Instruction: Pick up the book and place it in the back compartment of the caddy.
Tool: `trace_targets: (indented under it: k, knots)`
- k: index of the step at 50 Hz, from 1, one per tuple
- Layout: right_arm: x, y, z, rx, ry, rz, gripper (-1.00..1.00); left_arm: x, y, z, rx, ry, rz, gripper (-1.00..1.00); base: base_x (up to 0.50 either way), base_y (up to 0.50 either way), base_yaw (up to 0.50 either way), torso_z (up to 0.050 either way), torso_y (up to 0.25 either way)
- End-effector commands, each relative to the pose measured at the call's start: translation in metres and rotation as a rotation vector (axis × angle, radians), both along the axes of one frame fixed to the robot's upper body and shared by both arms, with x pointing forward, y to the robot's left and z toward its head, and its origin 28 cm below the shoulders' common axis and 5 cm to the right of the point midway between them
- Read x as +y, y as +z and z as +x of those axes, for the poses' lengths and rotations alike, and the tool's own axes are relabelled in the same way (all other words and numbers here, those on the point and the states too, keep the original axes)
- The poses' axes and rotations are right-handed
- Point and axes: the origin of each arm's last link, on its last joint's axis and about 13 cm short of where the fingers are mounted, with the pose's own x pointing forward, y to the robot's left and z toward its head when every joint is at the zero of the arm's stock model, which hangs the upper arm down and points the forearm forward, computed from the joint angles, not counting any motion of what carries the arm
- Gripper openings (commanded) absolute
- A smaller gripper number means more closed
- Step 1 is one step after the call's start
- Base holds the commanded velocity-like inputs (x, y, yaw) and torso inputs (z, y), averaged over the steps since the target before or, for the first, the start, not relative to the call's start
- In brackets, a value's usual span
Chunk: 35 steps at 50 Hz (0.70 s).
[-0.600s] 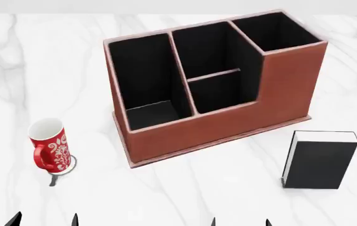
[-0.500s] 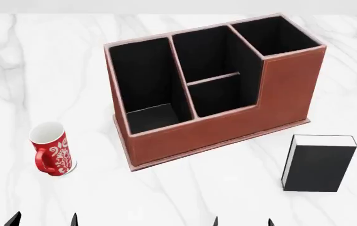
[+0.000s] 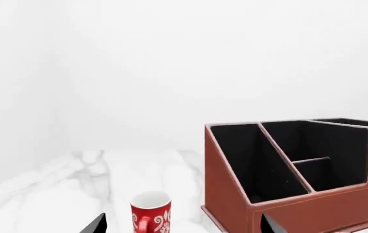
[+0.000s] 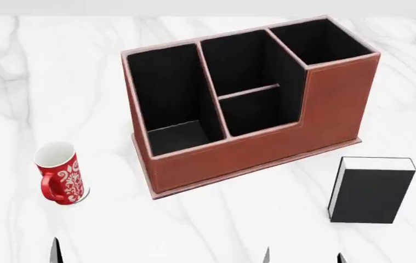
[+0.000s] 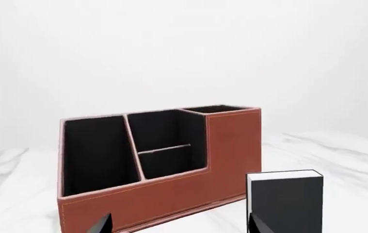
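While the caddy (image 4: 251, 153) shows four black-lined cells with nothing in them, the book (image 4: 372, 194) stands upright on the bench (image 4: 215, 224) just beside its tall end. Both end effectors, left (image 4: 14, 253) and right (image 4: 303, 257), show only spread fingertips.

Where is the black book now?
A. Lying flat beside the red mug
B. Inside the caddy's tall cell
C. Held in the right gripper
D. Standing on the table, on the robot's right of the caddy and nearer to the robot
D: the book stands upright on the marble table, apart from the caddy, with no gripper on it.
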Motion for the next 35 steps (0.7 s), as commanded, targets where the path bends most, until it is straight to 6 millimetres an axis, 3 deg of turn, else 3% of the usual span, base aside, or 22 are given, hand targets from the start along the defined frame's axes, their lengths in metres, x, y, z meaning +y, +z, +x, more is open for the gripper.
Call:
trace_targets:
  k: [1,26,35]
  knots:
    - [0.000,0.022,-0.030,-0.175,-0.018,0.022,1.00,-0.002,0.021,-0.023,-0.183,0.072,0.032,1.00,0.00,0.00,0.00,0.000,0.000]
    - [0.000,0.026,-0.037,-0.223,-0.038,0.034,1.00,0.000,0.034,-0.039,-0.265,0.040,-0.050,1.00,0.00,0.00,0.00,0.000,0.000]
    - [0.000,0.025,-0.036,-0.219,-0.041,0.032,1.00,0.000,0.033,-0.038,-0.276,0.057,-0.047,1.00,-0.05,-0.29,0.00,0.000,0.000]
